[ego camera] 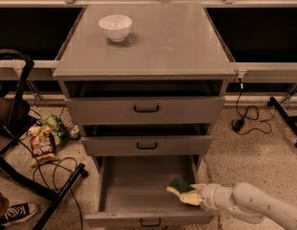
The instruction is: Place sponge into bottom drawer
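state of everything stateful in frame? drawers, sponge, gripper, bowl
bottom drawer: pulled wide open
middle drawer: slightly ajar
top drawer: slightly ajar
sponge: held inside bottom drawer's right side
gripper: shut on sponge, at the drawer's right front
white bowl: upright on cabinet top

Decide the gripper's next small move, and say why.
Probably lower slightly and let go: the gripper holds the sponge over the inside of the open bottom drawer, near its right side, seemingly just above the drawer floor.
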